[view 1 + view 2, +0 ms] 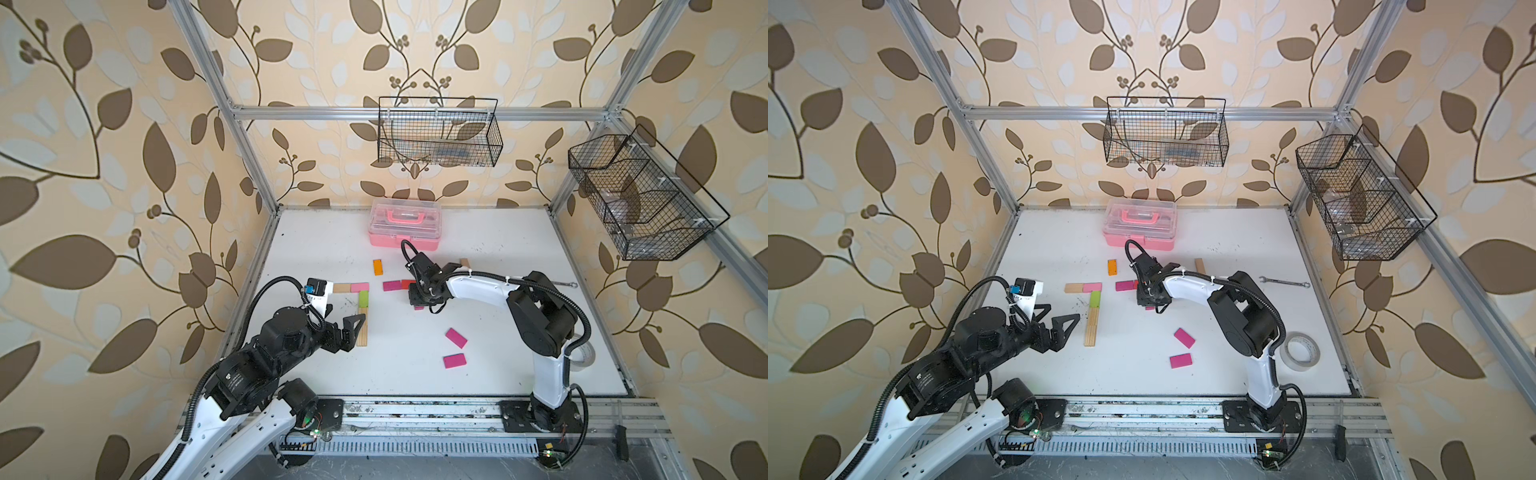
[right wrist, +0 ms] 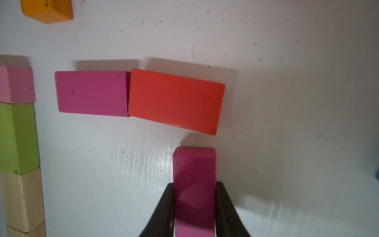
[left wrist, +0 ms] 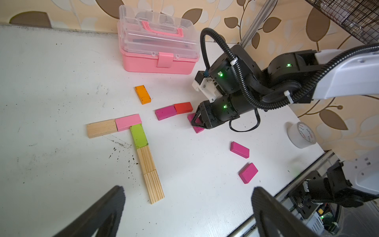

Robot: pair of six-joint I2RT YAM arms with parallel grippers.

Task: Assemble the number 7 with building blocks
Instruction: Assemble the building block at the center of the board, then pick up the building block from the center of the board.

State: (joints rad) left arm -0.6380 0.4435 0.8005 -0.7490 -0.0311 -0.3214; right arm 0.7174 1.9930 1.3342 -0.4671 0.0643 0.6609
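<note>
A magenta block [image 2: 194,164] is clamped between the narrow jaws of the right gripper [image 2: 194,185], with its free end just short of the red block [image 2: 176,100]. The left gripper [image 3: 188,205] is spread wide and empty, and the number 7 [image 3: 139,136] is seen just ahead of it.
</note>
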